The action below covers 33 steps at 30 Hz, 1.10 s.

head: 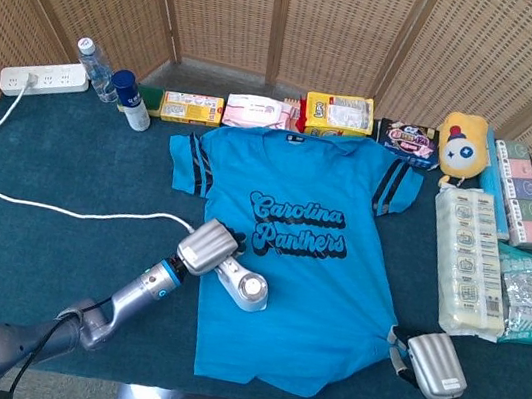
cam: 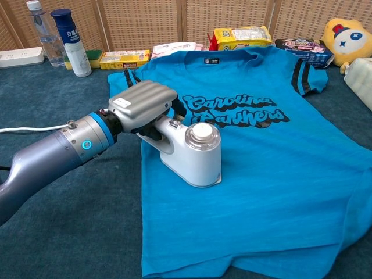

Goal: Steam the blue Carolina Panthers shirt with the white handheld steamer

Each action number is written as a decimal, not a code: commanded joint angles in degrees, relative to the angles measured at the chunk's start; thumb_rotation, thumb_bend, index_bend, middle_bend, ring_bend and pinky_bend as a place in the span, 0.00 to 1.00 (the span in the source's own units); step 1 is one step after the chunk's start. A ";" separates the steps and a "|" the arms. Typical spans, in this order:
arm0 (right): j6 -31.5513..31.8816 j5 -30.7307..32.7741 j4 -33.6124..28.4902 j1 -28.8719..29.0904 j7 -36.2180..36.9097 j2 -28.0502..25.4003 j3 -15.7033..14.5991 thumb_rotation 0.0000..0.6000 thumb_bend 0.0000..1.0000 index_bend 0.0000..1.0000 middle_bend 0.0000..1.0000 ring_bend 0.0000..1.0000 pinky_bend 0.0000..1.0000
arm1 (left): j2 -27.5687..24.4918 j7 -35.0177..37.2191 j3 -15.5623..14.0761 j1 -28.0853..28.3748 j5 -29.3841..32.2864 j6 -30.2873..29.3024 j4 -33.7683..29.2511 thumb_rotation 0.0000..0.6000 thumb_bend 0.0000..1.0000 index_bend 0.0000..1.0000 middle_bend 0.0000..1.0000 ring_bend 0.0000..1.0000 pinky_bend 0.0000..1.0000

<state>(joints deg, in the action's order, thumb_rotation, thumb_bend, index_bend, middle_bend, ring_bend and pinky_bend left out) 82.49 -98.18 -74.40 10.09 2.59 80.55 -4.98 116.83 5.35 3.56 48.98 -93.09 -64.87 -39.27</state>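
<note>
The blue shirt (head: pixel 300 256) is spread flat on the table (head: pixel 44 256); being soft and light, it is likely to bunch if dragged. The white steamer (cam: pixel 192 152) (rigid, probably weighty at its head) is stood on the shirt's lower left part and is best taken by its handle. That handle is clasped by the left hand (cam: pixel 142 107). The right hand (head: pixel 430 364) is rested at the shirt's lower right corner, fingers curled; whether cloth is pinched cannot be told

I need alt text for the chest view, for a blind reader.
The left hand grips a white steamer standing on a blue Carolina Panthers shirt spread over a dark table. Bottles and snack packs line the far edge.
</note>
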 commanded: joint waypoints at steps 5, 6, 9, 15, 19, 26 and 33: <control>0.19 0.16 0.12 -0.16 0.28 -0.26 0.05 1.00 0.60 0.70 0.69 0.73 0.82 | 1.86 -0.27 2.39 1.60 2.35 1.47 4.65 1.00 0.49 0.76 0.80 0.71 0.76; 0.21 0.18 0.17 -0.19 0.35 -0.28 0.05 1.00 0.60 0.70 0.69 0.73 0.82 | 2.13 -0.32 2.73 1.86 2.62 1.42 5.21 1.00 0.48 0.76 0.80 0.71 0.76; 0.27 0.21 0.27 -0.23 0.47 -0.31 0.07 1.00 0.61 0.70 0.69 0.73 0.82 | 2.68 -0.45 3.41 2.32 3.25 1.45 6.12 1.00 0.48 0.76 0.80 0.71 0.76; 0.43 0.35 0.49 -0.41 0.70 -0.41 0.10 1.00 0.61 0.70 0.69 0.73 0.82 | 3.57 -0.74 4.28 3.32 4.35 2.52 7.34 1.00 0.48 0.76 0.80 0.71 0.76; 0.50 0.63 0.73 -0.69 0.96 -0.52 0.05 1.00 0.61 0.70 0.69 0.73 0.82 | 4.72 -0.90 4.23 3.91 4.74 3.40 8.11 1.00 0.48 0.76 0.80 0.71 0.76; 0.49 0.55 0.63 -0.75 0.84 -0.52 0.03 1.00 0.61 0.70 0.69 0.73 0.82 | 4.98 0.43 3.10 3.82 4.03 2.35 7.07 1.00 0.48 0.76 0.80 0.71 0.76; 0.55 0.37 0.19 -0.73 0.37 -0.56 0.08 1.00 0.61 0.70 0.69 0.74 0.82 | 3.36 1.38 2.30 3.19 3.38 0.76 2.16 1.00 0.48 0.76 0.80 0.71 0.76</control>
<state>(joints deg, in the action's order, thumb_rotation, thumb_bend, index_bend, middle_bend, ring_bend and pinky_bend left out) 83.04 -97.80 -74.22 9.37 2.97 79.99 -4.90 120.87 6.46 6.13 52.48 -89.47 -63.47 -35.70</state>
